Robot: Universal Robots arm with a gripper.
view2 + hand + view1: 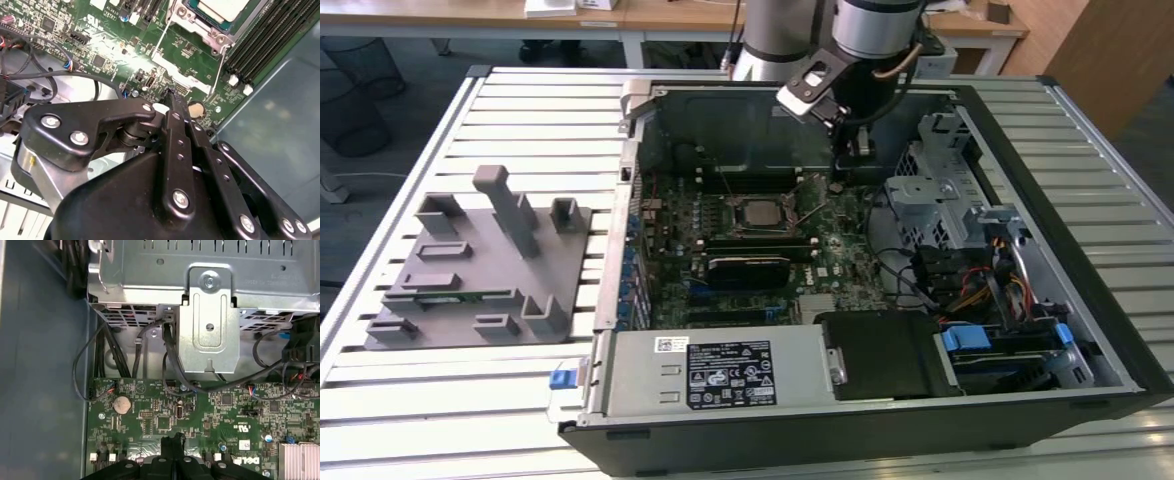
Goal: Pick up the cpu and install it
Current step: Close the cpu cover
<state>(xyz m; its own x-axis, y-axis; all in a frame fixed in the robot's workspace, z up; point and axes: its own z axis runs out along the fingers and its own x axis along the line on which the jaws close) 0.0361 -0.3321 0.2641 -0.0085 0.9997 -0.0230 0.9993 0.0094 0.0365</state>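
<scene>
Your arm (874, 25) stood at the far side of the open computer case (1067, 300) with its wrist pointing down into it. Your gripper (854, 158) hung over the motherboard (720, 290), on the side towards the exterior view's right and just beside the metal drive cage (927, 195). In both wrist views the black fingers (167, 447) lay closed against each other with nothing visible between them. Their tips were close above the green board, near the round coin battery (195, 109).

The cpu (761, 215) sat in its socket in the middle of the motherboard, silvery top up, apart from your gripper. In the second wrist view its pale plate lay inside the metal socket frame (200, 27).

The case lay on its side on a slatted metal table (520, 110). It held the motherboard, the drive cage, a bundle of cables (961, 290) and a power supply (640, 375) at the near edge. At the exterior view's left a grey fixture tray (520, 240) stood on the table, with a thin green memory stick (447, 294) lying in one of its slots.

The power supply carried a black-and-white label (731, 372). White print marked the board in the first wrist view.
</scene>
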